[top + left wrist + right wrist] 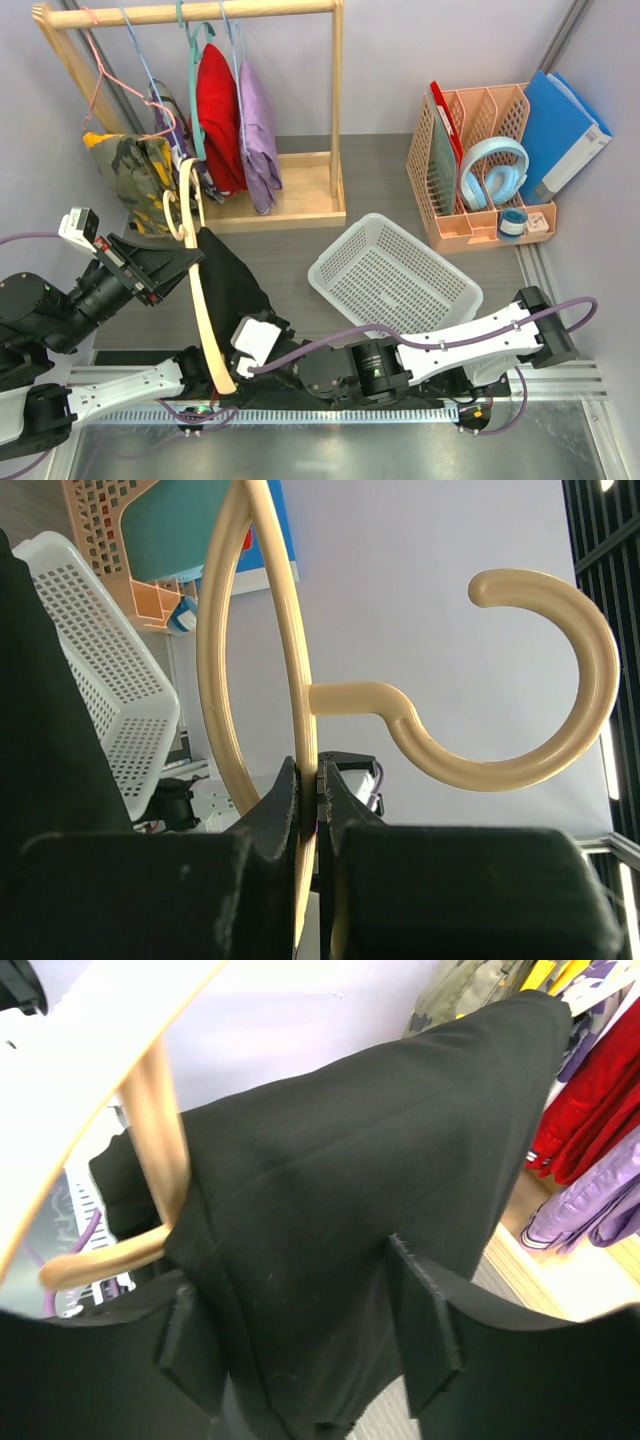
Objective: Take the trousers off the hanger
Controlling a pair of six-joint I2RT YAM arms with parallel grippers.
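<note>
Nearest you, your right arm stretches left along the table's near edge. The right gripper [310, 1330] is spread, with a fold of the trousers [380, 1190] between its fingers. At left, your left gripper [310, 780] is pinched tight on the hanger [285, 630], and the trousers drape from it. Farther right sits a white basket [390, 275]. Beyond it, a peach organiser [480, 228] holds blue headphones [492, 170] and folders.

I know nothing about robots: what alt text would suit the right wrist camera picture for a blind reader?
Black trousers draped over a cream hanger fill the view, with the right gripper open, a finger on either side of the fabric. A red garment and a purple garment hang at the right edge.
</note>
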